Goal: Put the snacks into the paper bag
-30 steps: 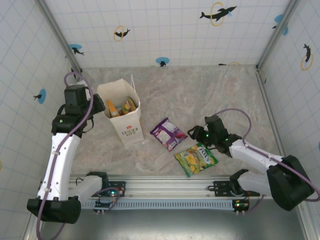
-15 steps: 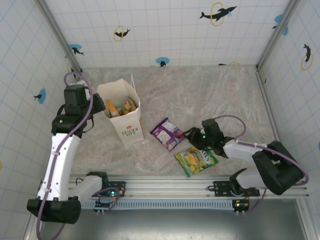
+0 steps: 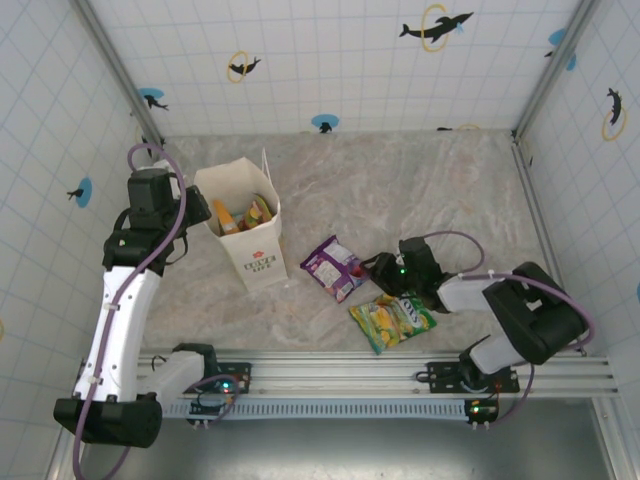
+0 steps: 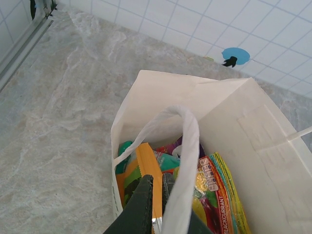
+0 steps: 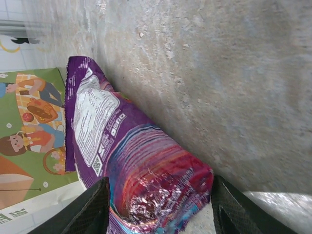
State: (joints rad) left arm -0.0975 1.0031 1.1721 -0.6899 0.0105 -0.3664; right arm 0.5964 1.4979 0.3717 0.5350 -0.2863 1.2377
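Observation:
The cream-white paper bag [image 3: 252, 250] stands upright at the left, with orange [image 4: 146, 163], teal [image 4: 168, 161] and yellow-red [image 4: 219, 192] snacks inside. My left gripper [image 3: 200, 214] sits at the bag's left rim, its jaws shut and empty beside the white handle [image 4: 187, 146]. A purple packet [image 3: 337, 267] lies flat on the table. My right gripper [image 3: 376, 267] is low at its right end, open, with its fingers either side of the packet's crimped end [image 5: 163, 195]. A green-yellow packet [image 3: 392, 320] lies just in front.
The marble-patterned tabletop [image 3: 400, 190] is ringed by tiled walls. The bag's green printed side is close to the purple packet's far end. Metal rails [image 3: 330, 365] run along the near edge.
My right gripper has slid left along the table until its open fingers straddle the purple packet's end. The left arm and the bag have stayed still.

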